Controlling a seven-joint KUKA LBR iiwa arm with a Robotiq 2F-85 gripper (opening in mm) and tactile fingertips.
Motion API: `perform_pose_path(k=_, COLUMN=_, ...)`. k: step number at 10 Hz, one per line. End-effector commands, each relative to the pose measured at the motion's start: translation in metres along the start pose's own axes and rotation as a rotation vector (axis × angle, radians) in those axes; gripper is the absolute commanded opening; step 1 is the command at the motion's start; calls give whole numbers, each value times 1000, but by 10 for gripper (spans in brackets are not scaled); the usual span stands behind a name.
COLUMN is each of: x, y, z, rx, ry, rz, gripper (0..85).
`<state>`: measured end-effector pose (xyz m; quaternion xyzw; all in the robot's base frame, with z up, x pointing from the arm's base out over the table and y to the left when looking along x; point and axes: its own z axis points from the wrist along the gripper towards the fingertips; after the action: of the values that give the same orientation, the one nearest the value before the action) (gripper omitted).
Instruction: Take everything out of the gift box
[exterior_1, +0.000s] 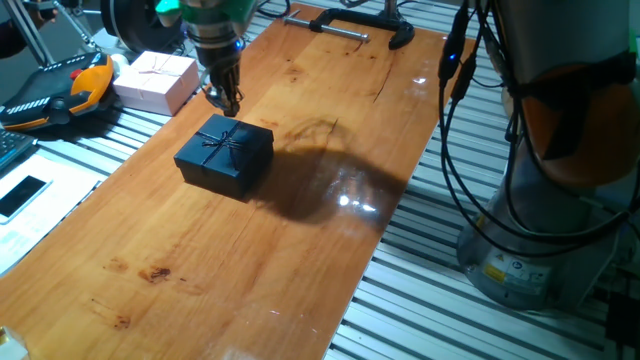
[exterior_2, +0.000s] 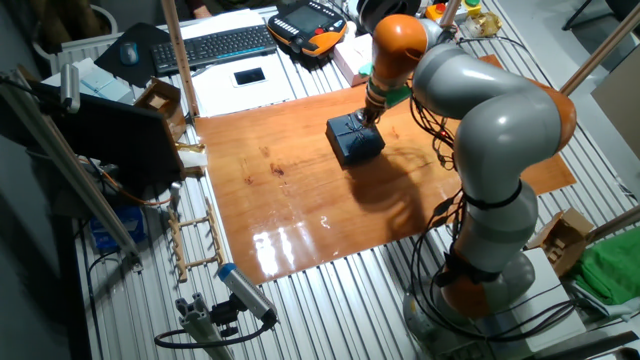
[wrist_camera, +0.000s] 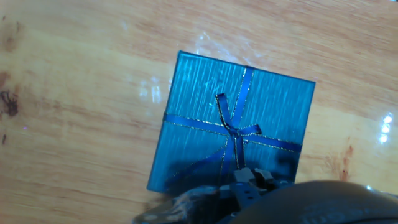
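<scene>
On the wooden table (exterior_1: 250, 250) sits the gift box (exterior_1: 225, 155), toward the far left part of the board, lid on, ribbon bow (exterior_1: 222, 140) facing up; box is square to nothing in particular, slightly rotated in the hand view; nothing else touches it. Beside the board, off its far-left edge, a pale pink box (exterior_1: 155, 80) — not the target. Arm comes in from the right side, big grey links arching over the table; gripper (exterior_1: 223, 97) hangs just above the far edge of the lid, apparently not touching, though I can't be sure. Jaws: together, though the hand view only shows dark blurred tips at the bottom of the frame.

Step in hand, as I read it: the opening one, lid removal; contents are hidden, so nothing is out yet. Next move calls for lining the jaws across the lid edges or the bow, then descending; lid is low, so grip depth is tight, and the base may lift with it.
</scene>
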<state>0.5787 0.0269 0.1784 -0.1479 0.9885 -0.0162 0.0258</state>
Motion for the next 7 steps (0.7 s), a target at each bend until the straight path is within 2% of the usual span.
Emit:
perform_pose_path(k=1, x=-3, y=-1, z=1, rx=-1, ry=-3, rz=-5, gripper=10)
perform_pose_path(k=3, x=-10, y=-3, z=4, rx=-24, ry=6, rz=-1, gripper=10)
perform_pose_path(k=4, x=-12, y=0, z=7, rx=-21, ry=10, rz=16, gripper=10)
perform_pose_path(k=7, x=-7, y=0, z=2, rx=-88, ry=-3, rz=56, gripper=10)
